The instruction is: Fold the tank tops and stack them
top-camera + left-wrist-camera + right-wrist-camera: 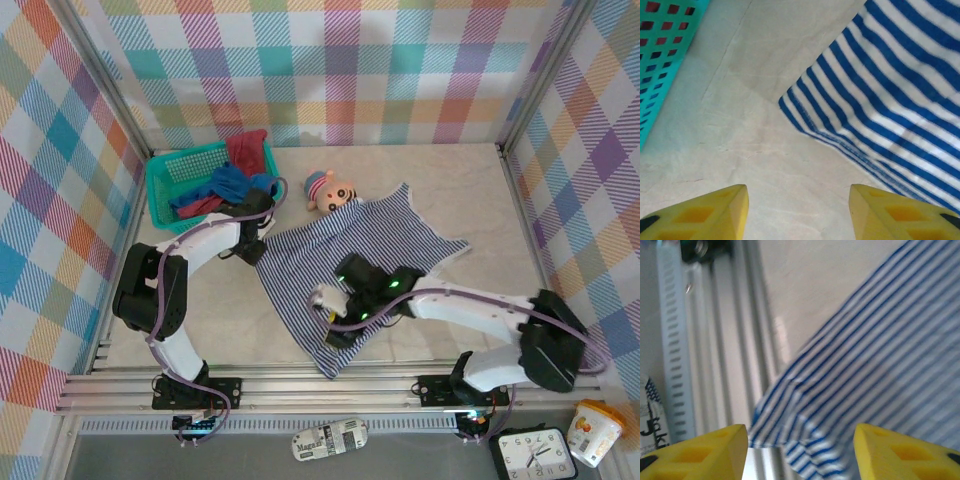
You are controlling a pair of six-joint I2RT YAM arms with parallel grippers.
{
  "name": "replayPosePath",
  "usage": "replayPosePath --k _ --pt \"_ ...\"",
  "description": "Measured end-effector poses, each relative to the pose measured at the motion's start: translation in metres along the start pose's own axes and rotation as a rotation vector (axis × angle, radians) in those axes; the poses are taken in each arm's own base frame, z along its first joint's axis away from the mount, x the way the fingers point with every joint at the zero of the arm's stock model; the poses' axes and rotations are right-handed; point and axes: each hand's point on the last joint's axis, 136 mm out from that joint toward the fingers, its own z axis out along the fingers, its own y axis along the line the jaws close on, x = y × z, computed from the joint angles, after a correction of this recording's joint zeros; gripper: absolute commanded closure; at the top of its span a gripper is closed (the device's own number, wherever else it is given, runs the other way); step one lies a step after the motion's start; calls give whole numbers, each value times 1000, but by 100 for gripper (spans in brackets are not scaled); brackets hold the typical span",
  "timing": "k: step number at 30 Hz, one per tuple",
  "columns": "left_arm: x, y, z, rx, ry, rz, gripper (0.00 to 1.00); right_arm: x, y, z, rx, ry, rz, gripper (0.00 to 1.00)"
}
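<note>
Striped tank top (370,260): centre of the overhead frame, spread flat on the pale table (480,190), with its lower corner reaching the near rail. Thin navy-and-white cloth, soft and faintly rippled. Probably laid out ready for a first fold.
Left gripper (797,200): yellow fingers apart and empty, over bare table just beside the top's left corner. Seemingly placed to take that edge.
Right gripper (800,440): fingers apart, nothing pinched, above the crumpled lower hem.
Blue tank top (232,182), red tank top (245,148): bunched in the teal mesh basket (160,190), upper left, not yet folded.
Doll (330,190): big-headed, just beside the striped top's strap.
</note>
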Motion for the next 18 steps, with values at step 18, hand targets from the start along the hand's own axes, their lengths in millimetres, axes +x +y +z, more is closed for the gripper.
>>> replayPosePath --k 18 --pt "-18 -171 -112 601 -188 -191 27 104 -259 -109 508 -366 1153 30"
